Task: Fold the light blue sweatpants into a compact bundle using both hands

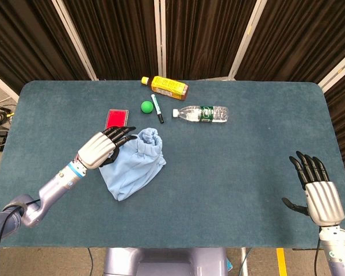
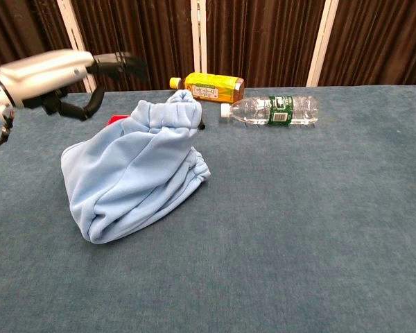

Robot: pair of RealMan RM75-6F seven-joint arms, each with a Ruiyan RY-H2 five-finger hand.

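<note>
A teal felt table: the bundled light blue sweatpants lie just beside the empty, fingers-apart left hand; the spread, empty right hand waits near the opposite corner.

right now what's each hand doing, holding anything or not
Left hand: open, holding nothing, fingers loosely curled, raised beside the sweatpants.
Right hand: open, empty, fingers spread, at the table's near right corner, far from the sweatpants.
</note>
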